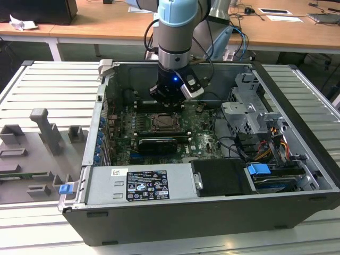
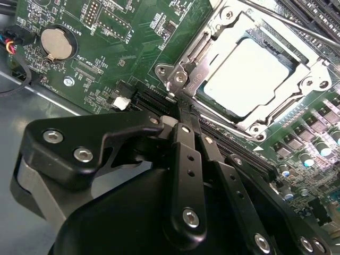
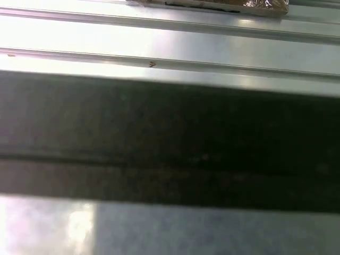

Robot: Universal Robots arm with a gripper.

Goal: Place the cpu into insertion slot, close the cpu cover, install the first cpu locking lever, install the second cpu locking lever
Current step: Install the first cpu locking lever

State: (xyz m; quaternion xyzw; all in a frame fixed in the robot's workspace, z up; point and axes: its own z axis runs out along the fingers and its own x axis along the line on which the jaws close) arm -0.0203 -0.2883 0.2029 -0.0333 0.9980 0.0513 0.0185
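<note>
The cpu [image 2: 247, 74] lies flat in the insertion slot [image 1: 163, 123], dull silver top up. The cpu cover [image 2: 311, 71], a silvery frame, is down around it. A thin metal lever rod [image 2: 297, 29] runs along the far side of the socket. In the second wrist view my gripper [image 2: 178, 103] is shut, with the black fingers [image 2: 186, 159] pressed together and the tips right at the cover's near corner tab [image 2: 180, 77]; I see nothing held between them. In the exterior view the gripper [image 1: 169, 101] hangs inside the open computer case just behind the socket.
Green motherboard [image 2: 127, 48] with a coin battery [image 2: 56, 43], long black memory slots [image 2: 313, 16] and an expansion slot [image 2: 239, 146]. A silver power supply [image 1: 141, 183] in front, a drive cage [image 1: 249, 114] and cables on the exterior view's right. Grey fixtures [image 1: 48, 130] outside on the left.
</note>
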